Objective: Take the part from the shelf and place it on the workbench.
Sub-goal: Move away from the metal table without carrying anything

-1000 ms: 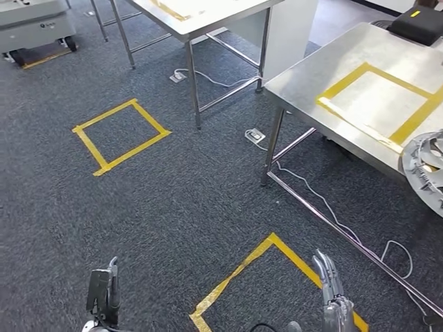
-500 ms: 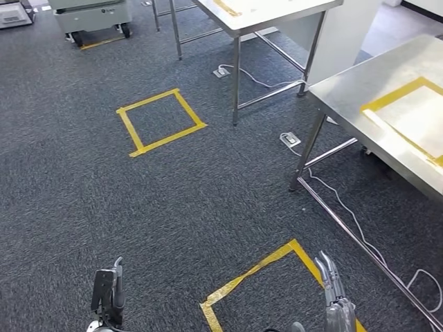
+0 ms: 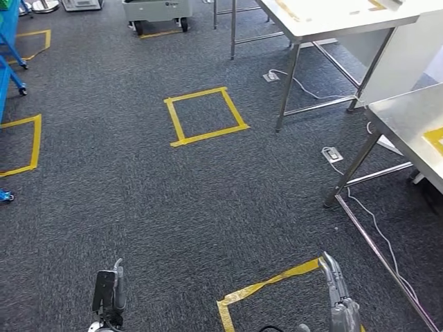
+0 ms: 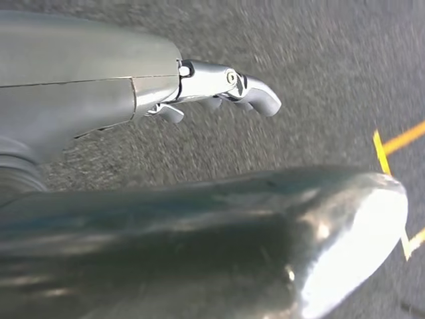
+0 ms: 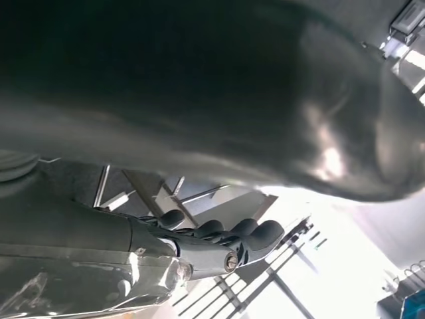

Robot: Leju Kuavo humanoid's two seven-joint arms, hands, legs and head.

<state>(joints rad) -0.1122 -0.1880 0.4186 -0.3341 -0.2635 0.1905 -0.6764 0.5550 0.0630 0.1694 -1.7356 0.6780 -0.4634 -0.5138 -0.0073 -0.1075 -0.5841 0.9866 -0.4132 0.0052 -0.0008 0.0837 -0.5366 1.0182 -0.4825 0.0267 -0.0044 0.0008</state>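
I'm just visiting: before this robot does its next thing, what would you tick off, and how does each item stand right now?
1. Left hand free to take a part: ok, it hangs low and holds nothing.
2. Right hand free: ok, fingers straight, nothing in it.
3. Shelf with the part in sight: cannot tell; a blue frame shows at the far left edge, no part visible.
4. Floor ahead walkable: ok, bare carpet around the yellow tape square.
5. Trip risk: not ok, a cable trails beside the steel table on the right.

Even overhead light lay flat on the grey carpet (image 3: 156, 200), throwing barely a shadow. Glare washed the steel workbench (image 3: 412, 128) pale. Both wrist views were smeared with blur, the right one blown out white.
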